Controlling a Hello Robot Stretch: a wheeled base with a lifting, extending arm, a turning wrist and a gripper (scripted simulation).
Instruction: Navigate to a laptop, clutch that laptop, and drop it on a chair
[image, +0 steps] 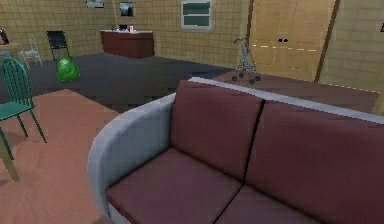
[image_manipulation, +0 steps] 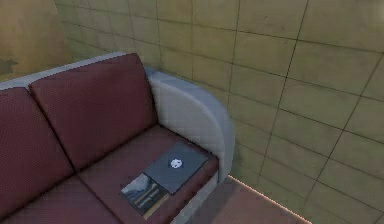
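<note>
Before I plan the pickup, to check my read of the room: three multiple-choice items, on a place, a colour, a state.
1. Where does the laptop lie? A on the sofa; B on the floor; C on a desk.
2. What colour is the nearest chair? A red; B green; C yellow.
3. The laptop's lid is: A raised; B down flat; C torn off.
Answers: A, it rests on the seat cushion by the grey armrest; B, its frame is green; B, it lies as one flat slab.

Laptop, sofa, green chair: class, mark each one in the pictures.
Laptop (image_manipulation: 180, 168), arm side view, middle of its closed lid.
Sofa (image: 130, 135), forward view, its grey arm.
Green chair (image: 16, 75), forward view, its backrest.
</note>
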